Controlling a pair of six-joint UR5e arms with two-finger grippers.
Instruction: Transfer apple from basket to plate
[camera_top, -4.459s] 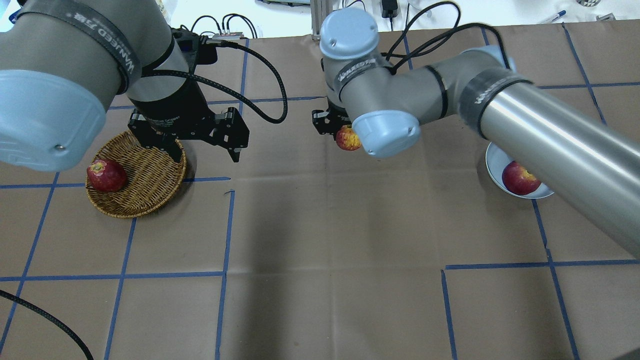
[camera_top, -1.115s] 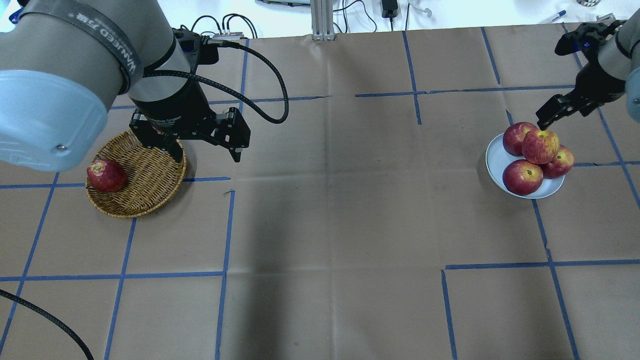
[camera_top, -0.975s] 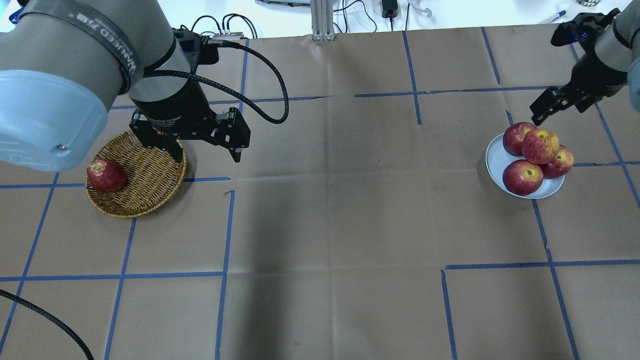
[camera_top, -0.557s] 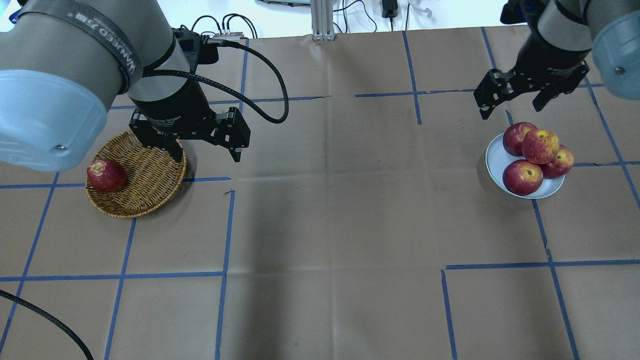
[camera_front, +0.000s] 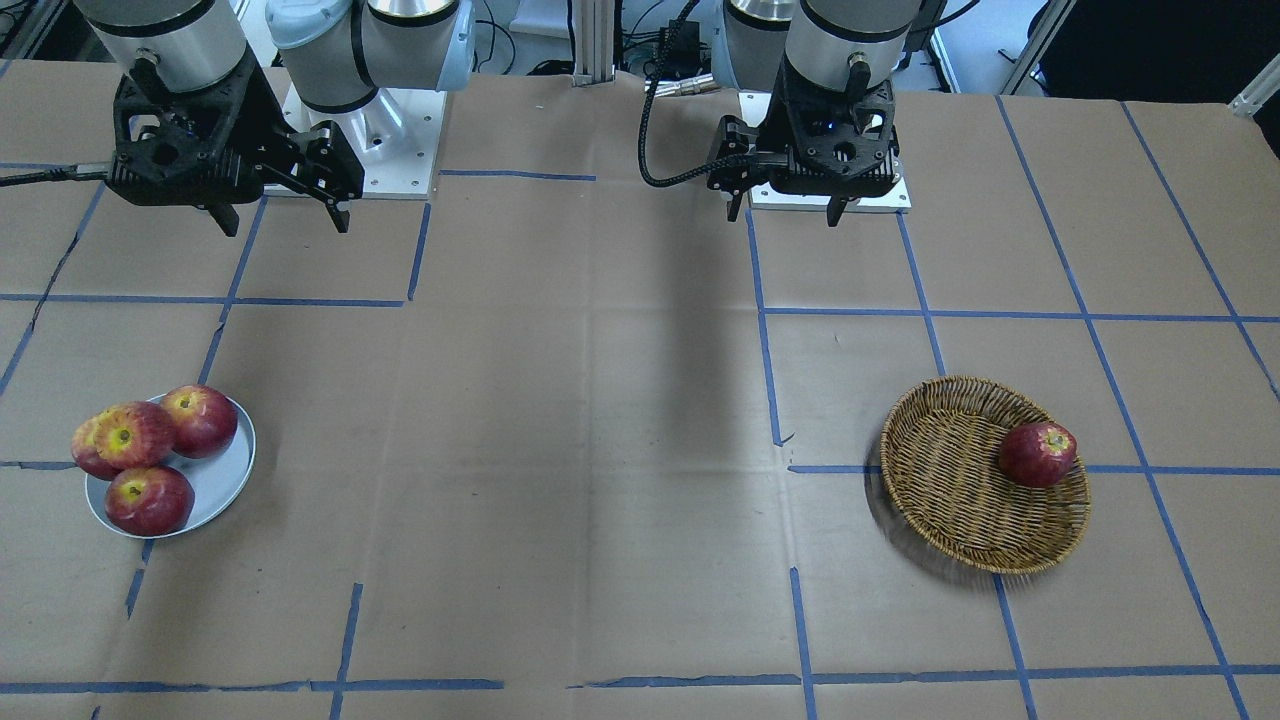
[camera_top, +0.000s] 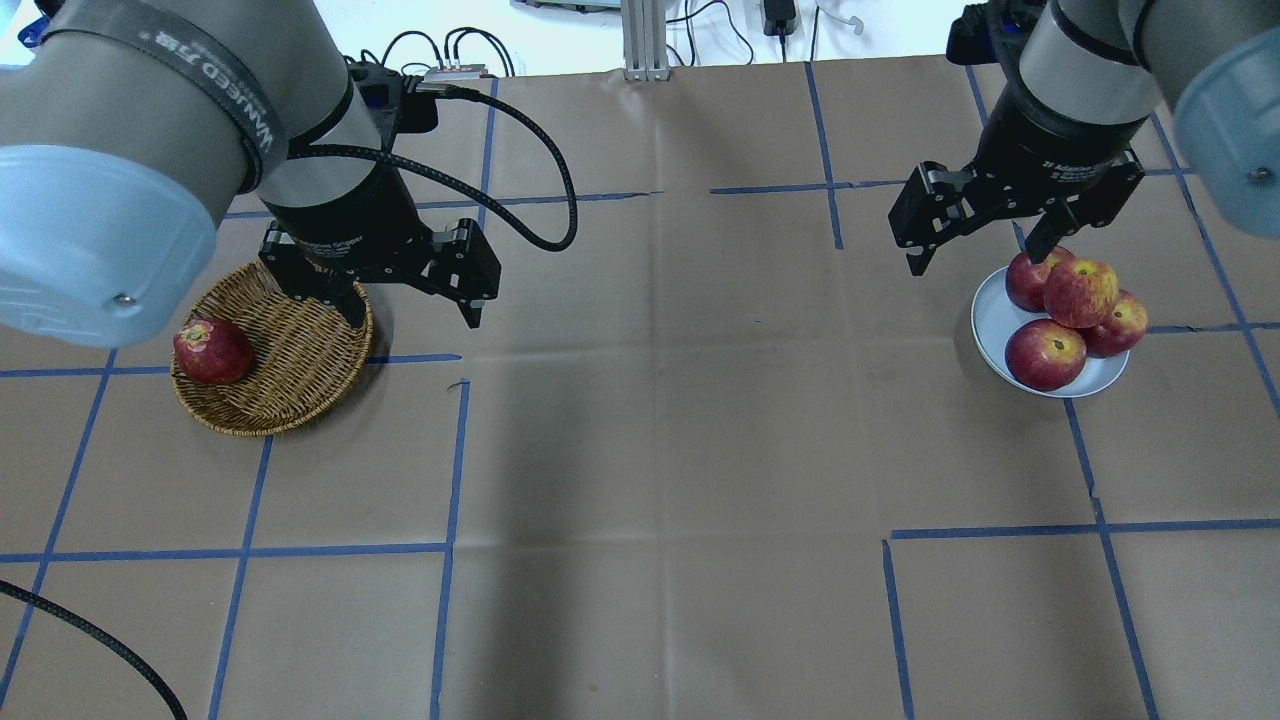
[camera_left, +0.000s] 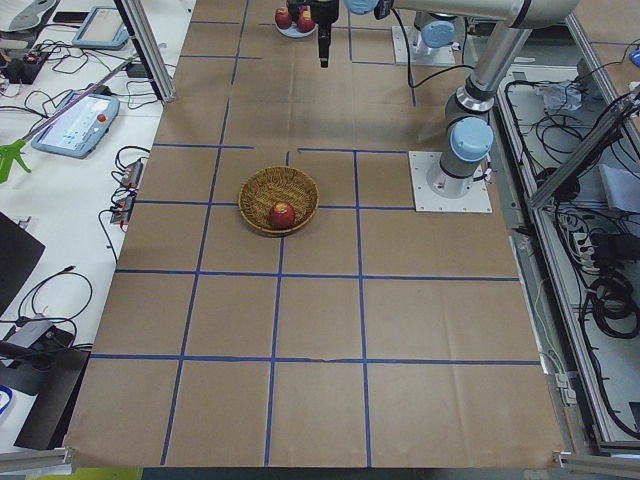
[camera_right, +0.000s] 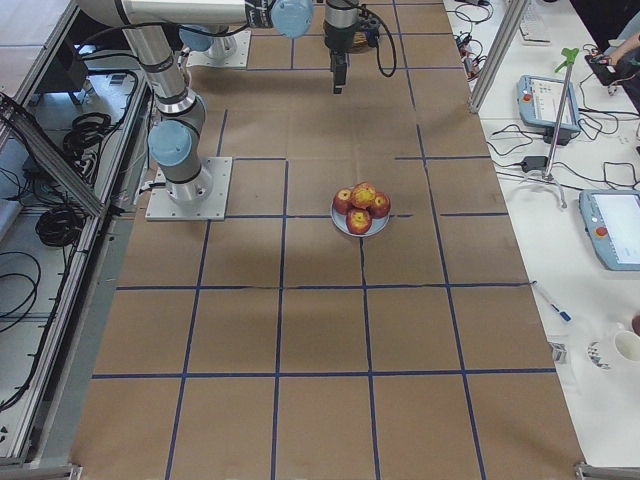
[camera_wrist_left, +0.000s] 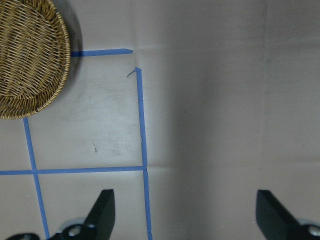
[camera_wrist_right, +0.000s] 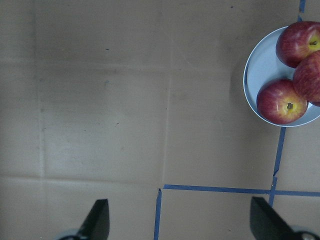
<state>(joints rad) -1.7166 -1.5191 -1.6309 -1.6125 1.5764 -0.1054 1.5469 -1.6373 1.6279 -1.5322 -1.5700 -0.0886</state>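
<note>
Front-facing view: the pale, streaky red-orange apple (camera_front: 125, 435) sits atop three darker apples (camera_front: 150, 500) on the round grey-blue plate (camera_front: 215, 480); so perched, it may roll off. Overhead view: right gripper (camera_top: 975, 255) near the plate, left gripper (camera_top: 405, 300) well apart from it, both spread and empty.

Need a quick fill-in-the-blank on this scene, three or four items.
The small round pale grey-blue plate holds ___ apples. The paler streaky red-orange apple sits ___ the three darker apples. The round tan woven wicker basket holds ___ solid dark-red apple. The left gripper and right gripper are both ___, holding nothing.
Missing: four; on top of; one; open.
</note>
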